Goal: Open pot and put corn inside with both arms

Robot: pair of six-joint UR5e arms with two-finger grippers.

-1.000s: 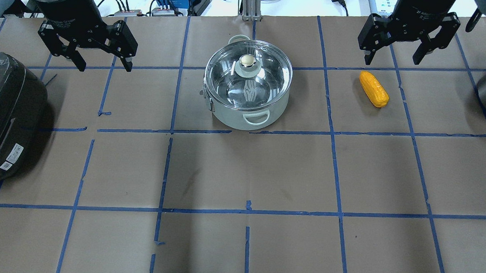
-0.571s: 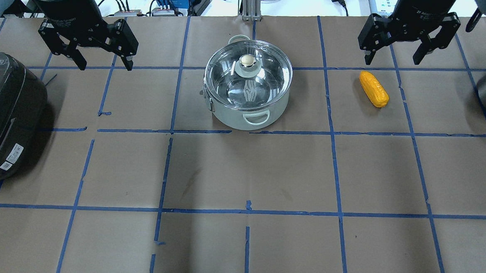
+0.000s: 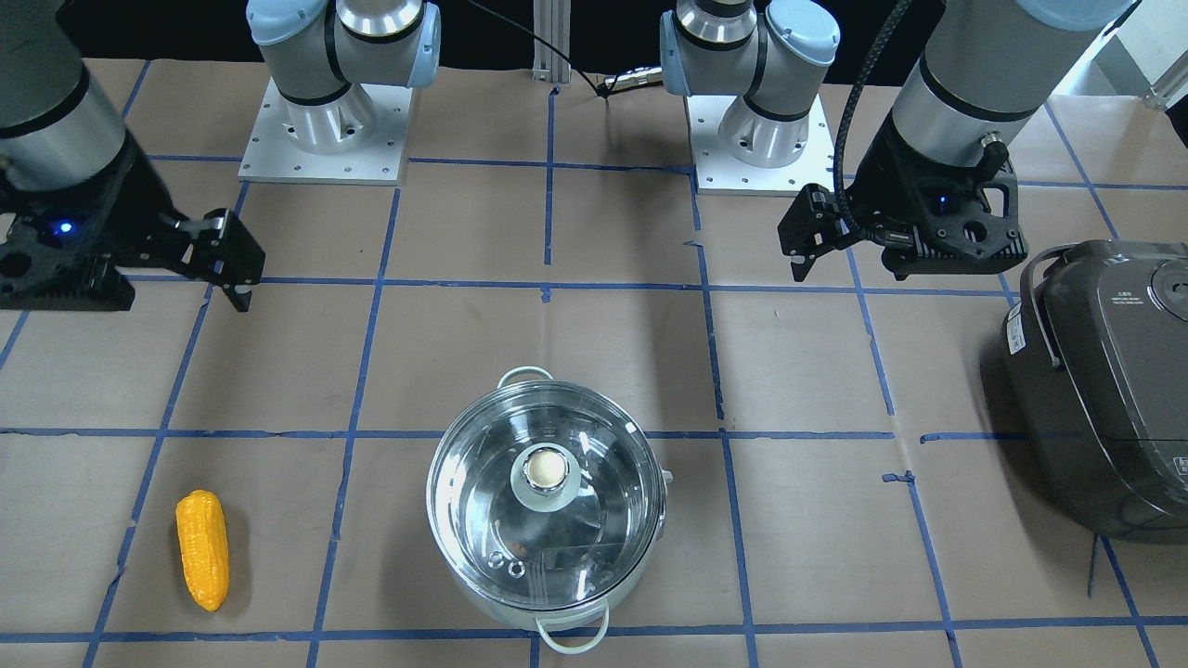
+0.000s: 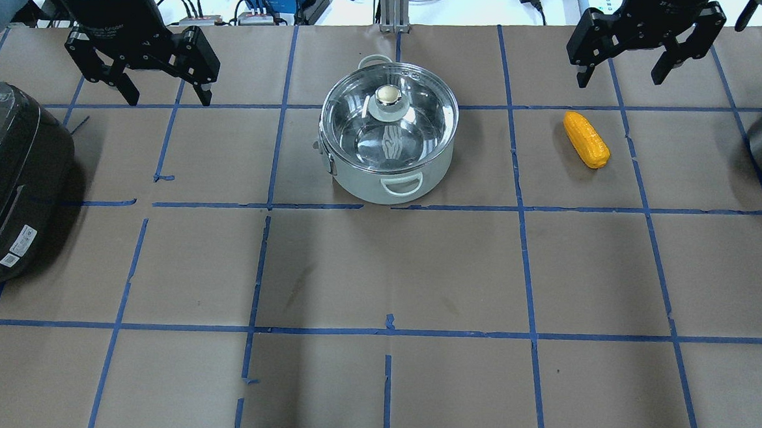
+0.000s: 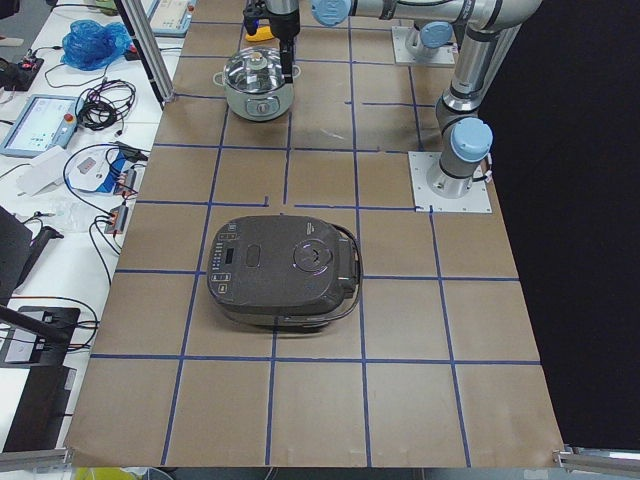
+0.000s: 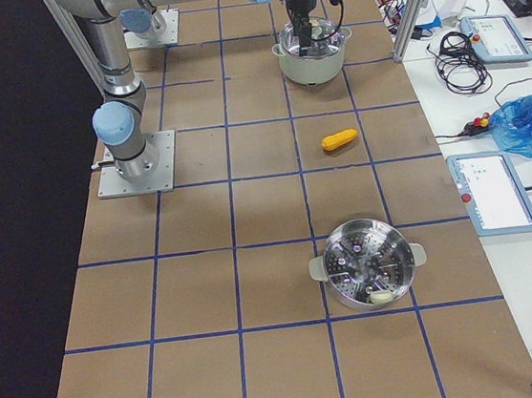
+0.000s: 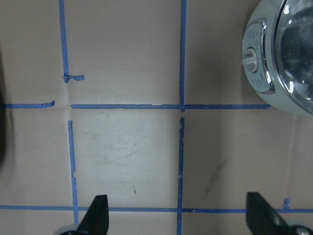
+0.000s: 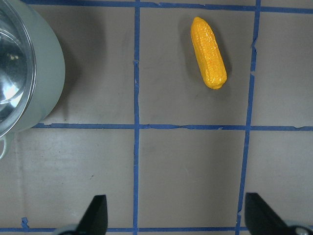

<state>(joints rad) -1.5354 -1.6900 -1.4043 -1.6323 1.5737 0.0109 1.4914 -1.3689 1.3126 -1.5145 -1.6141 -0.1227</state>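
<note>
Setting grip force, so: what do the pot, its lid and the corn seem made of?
The pot: metal, likely stainless steel; mirror-bright inside, pale satin wall. The lid: clear glass, the pot's floor shows through; cream knob, likely plastic, with a shiny metal rim. The corn: probably moulded plastic or rubber; uniform glossy yellow-orange, bumpy kernels.

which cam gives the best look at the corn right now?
Right wrist-mounted: the corn is largest there, whole, nothing covering it, kernels clear. Overhead and front-facing show it whole but smaller; exterior right, tiny. Exterior left shows only part of it; left wrist doesn't show it.
</note>
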